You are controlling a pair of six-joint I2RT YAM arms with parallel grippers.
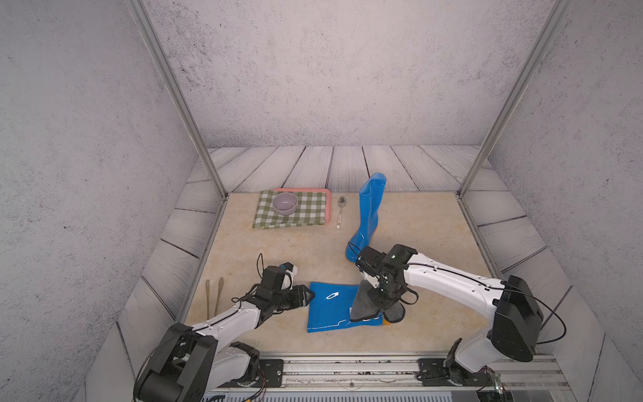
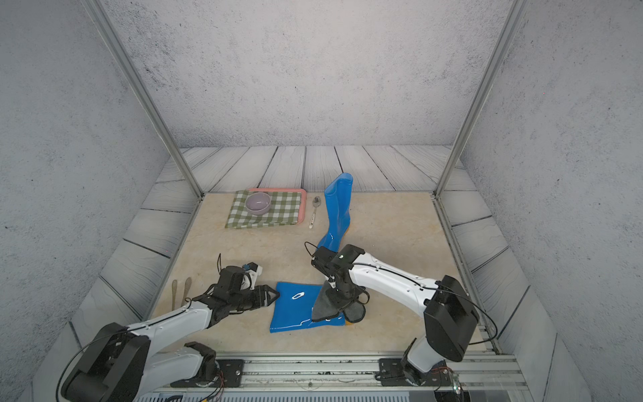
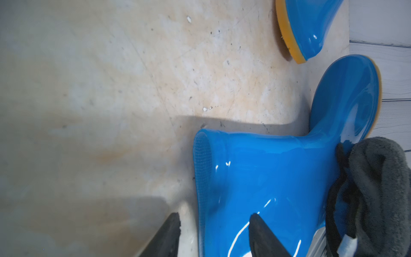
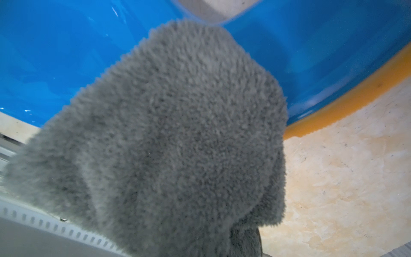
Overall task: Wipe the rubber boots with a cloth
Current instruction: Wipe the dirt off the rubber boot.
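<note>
Lying boot [image 1: 330,313]: rests on its side at the front middle of the table [image 1: 278,250]. Points its shaft mouth toward the left gripper [image 1: 309,297] and its foot end toward the right gripper [image 1: 381,301]. Glossy blue, with a yellow-orange sole edge at the foot.

Upright boot [image 1: 371,209]: stands at the back of the table, just right of the spoon [image 1: 340,212] and well apart from the lying boot. Shows only partly at the toe, behind the right arm, in both top views.

Cloth [image 1: 362,306]: dark grey, fluffy, bunched. Hangs from the right gripper and drapes onto the ankle and foot of the lying boot, touching it. Fills most of the right wrist view, blue boot wall and sole edge behind.

Left gripper: jaws spread. Straddles the rim of the shaft mouth in the left wrist view, with one finger [image 3: 169,235] over bare table outside the rim and the second finger [image 3: 264,238] over the shaft's outer wall. Cannot tell whether either finger touches the boot.

Right gripper: points downward, fingertips buried in the cloth and out of sight. Pressed together, pinching the cloth.

Elsewhere: pink tray [image 1: 328,209] at back left, draped with a checked cloth [image 1: 306,215], bowl [image 1: 285,203] on top. Two utensils [image 1: 214,296] side by side on the table near its left edge, left of the left arm.
</note>
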